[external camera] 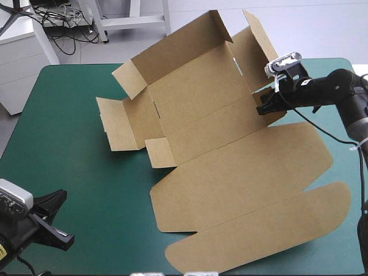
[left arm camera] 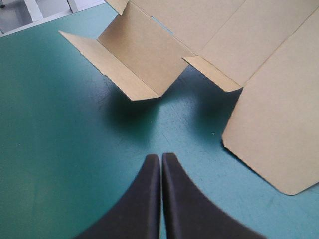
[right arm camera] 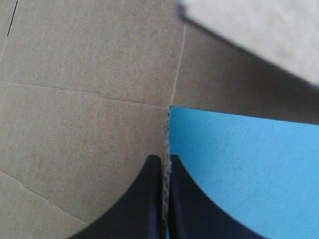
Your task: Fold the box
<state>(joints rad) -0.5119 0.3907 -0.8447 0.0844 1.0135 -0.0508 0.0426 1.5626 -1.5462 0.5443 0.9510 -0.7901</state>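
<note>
On the box edge, right hand apparently clamped, left hand closed, empty, apart.

Left gripper, its two black fingers closed tip against tip, above the bare teal-green cover. Ahead lies the box, a cut sheet of brown board, clear of the fingers. It shows a side flap lifted off the cover with a shadow beneath, a narrow tab beside it, and a broad flat panel whose rounded corner lies nearest the gripper.
</note>
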